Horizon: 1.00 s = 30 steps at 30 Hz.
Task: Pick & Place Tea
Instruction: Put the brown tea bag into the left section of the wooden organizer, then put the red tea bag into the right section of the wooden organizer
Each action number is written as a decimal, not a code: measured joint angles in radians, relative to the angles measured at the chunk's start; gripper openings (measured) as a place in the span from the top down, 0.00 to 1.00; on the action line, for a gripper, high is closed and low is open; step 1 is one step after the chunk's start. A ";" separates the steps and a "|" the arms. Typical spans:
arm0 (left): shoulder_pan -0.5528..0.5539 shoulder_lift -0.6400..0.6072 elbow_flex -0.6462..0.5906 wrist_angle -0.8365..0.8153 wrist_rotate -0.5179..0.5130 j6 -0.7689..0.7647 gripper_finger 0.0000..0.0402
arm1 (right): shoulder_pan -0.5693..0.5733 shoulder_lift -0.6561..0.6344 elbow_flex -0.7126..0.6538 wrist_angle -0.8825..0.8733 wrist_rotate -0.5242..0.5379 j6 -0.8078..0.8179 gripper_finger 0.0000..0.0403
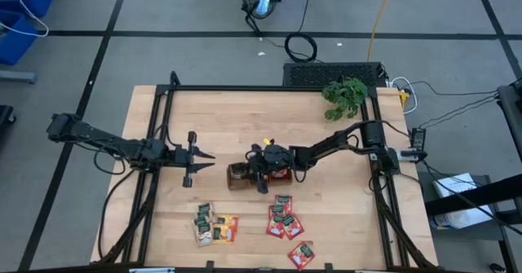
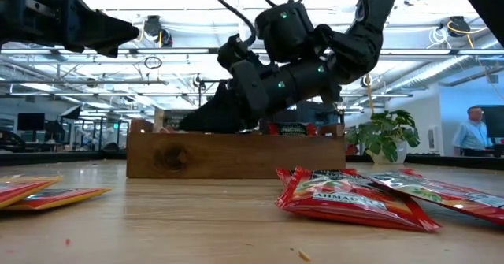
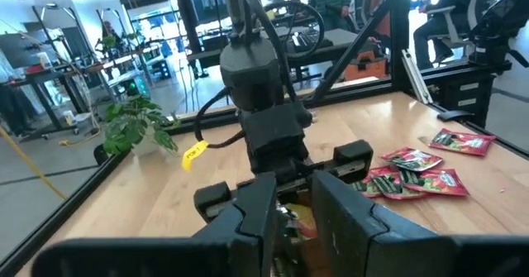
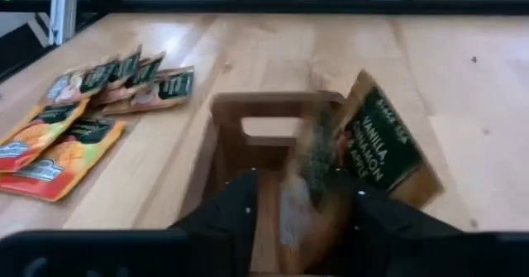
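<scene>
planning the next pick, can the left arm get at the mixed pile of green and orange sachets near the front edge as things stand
Probably yes. The left gripper hovers over bare table, and the green and orange sachets lie flat and uncovered on its side, with nothing between. The right gripper is busy over the wooden tray.

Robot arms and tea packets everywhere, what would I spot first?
First, the right gripper dipping over the brown wooden tray mid-table, a dark green tea sachet leaning inside at its jaws. Then the red sachets scattered on the table's near edge, with orange and green ones beside them. The left gripper waits left of the tray.
</scene>
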 joint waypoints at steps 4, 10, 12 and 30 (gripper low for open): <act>0.000 0.000 0.000 -0.010 0.000 -0.003 0.78 | 0.000 -0.050 -0.001 -0.018 0.006 -0.034 0.60; 0.000 0.000 0.000 -0.009 0.005 -0.040 0.78 | 0.004 -0.184 -0.001 -0.155 0.005 -0.083 0.55; 0.000 0.000 0.000 -0.008 0.005 -0.044 0.78 | 0.012 -0.247 -0.001 -0.244 0.003 -0.134 0.56; 0.000 0.000 0.000 -0.079 -0.009 -0.184 0.78 | 0.223 -1.311 -0.547 -0.496 0.194 -0.107 0.98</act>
